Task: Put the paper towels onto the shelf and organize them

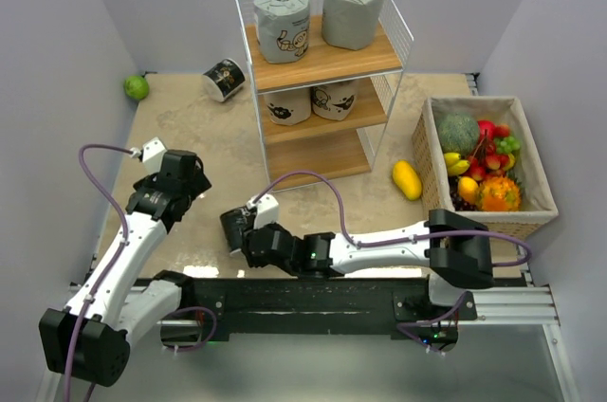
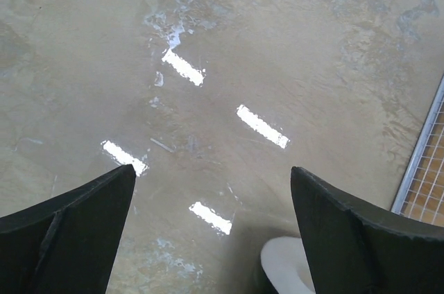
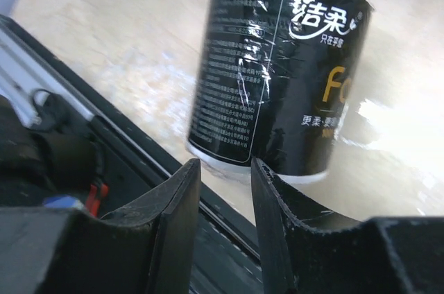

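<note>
While the left gripper [image 2: 213, 173] is being held wide open and empty, the right gripper [image 3: 225, 166], narrowed on the black roll's end, is being moved with the roll [image 3: 277, 72].

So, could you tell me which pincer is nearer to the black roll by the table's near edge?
Right. The right pincer holds the black roll, tips on its end. The left pincer hangs apart from it, farther back and to the left.
</note>
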Robot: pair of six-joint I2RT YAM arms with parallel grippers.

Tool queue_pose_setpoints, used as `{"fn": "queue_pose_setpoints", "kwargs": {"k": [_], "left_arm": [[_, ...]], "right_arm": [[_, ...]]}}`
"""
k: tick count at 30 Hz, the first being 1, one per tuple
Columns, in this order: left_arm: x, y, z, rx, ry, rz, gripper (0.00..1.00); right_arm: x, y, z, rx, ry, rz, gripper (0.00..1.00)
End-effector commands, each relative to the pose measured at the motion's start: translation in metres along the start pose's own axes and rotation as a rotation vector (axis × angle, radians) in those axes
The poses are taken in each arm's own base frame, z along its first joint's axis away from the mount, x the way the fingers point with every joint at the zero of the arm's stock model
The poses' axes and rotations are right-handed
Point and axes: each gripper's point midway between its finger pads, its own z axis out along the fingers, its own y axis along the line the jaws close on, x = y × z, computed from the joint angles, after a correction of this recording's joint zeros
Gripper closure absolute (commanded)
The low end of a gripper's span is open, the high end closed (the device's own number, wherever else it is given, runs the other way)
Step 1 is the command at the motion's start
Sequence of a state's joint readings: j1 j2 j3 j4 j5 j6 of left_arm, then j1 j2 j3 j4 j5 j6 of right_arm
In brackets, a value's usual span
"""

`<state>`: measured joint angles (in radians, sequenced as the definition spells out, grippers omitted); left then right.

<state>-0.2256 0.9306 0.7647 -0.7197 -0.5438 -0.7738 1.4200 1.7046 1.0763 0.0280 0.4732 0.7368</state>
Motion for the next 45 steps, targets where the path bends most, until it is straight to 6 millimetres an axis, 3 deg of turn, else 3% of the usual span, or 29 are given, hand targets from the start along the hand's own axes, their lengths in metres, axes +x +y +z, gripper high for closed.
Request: {"fn": "queue_pose_setpoints", "kwargs": {"k": [1,9,13,19,21,25,28,30,34,35,40,45], "left_arm": [[-0.015,0.002,0.002,-0.014,-0.085,-0.011,0.01],[-0.015,0.001,0.006,-0.012,-0.069,-0.004,0.01],[-0.016,0.002,0.006,-0.008,-0.073,0.0,0.0],[-0.029,-0.006,0.002,0.034,-0.11,0.066,0.0],[-0.04,-0.009,-0.001,0.044,-0.142,0.092,0.0],[-0.04,-0.005,0.0,0.041,-0.161,0.114,0.01],[-0.041,0.003,-0.002,0.003,-0.174,0.083,0.01],[-0.053,0.026,-0.008,-0.107,-0.234,0.049,0.01],[-0.069,0.051,-0.025,-0.171,-0.324,-0.082,0.01],[-0.07,0.055,-0.027,-0.176,-0.335,-0.096,0.01],[-0.08,0.07,-0.046,-0.162,-0.427,-0.175,0.02],[-0.078,0.07,-0.046,-0.142,-0.437,-0.187,0.03]], "right_arm": [[0.054,-0.068,-0.023,0.216,0.118,-0.168,0.6],[0.075,-0.087,-0.049,0.232,0.142,-0.231,0.6],[0.079,-0.079,-0.063,0.216,0.169,-0.264,0.6],[0.052,-0.05,-0.105,0.071,0.23,-0.282,0.52],[0.039,-0.05,-0.119,0.073,0.228,-0.284,0.51],[0.006,-0.027,-0.129,0.013,0.174,-0.3,0.44],[-0.013,-0.003,-0.122,-0.03,0.13,-0.32,0.43],[-0.017,0.006,-0.113,-0.034,0.135,-0.338,0.42],[-0.023,0.03,-0.09,-0.034,0.148,-0.363,0.43],[-0.014,0.03,-0.078,-0.015,0.172,-0.38,0.43],[-0.015,0.022,-0.048,0.052,0.197,-0.406,0.44],[0.004,0.008,-0.028,0.109,0.247,-0.447,0.46]]}}
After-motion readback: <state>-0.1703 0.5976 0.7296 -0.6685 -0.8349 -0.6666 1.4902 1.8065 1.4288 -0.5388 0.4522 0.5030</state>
